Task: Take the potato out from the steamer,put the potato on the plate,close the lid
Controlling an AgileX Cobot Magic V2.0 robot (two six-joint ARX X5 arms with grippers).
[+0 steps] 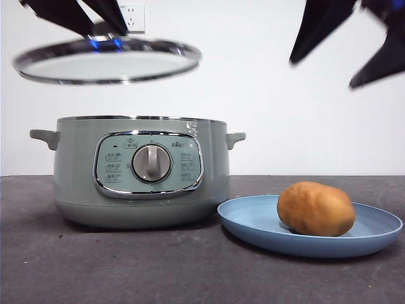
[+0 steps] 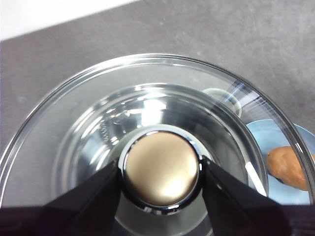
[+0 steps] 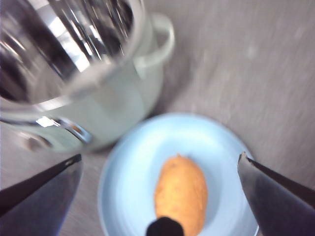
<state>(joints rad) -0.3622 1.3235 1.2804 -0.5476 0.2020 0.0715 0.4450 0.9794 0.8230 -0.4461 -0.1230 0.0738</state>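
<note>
We saw the left gripper (image 2: 161,173) clamped on the knob of the domed glass lid (image 1: 106,60), held above the open, sage-green steamer (image 1: 140,170). The right gripper (image 3: 160,167) hung spread wide above the smooth oval potato (image 1: 315,208) lying on the shallow blue plate (image 1: 253,221).

Wall outlet (image 1: 132,17), grey table (image 1: 126,266)
</note>
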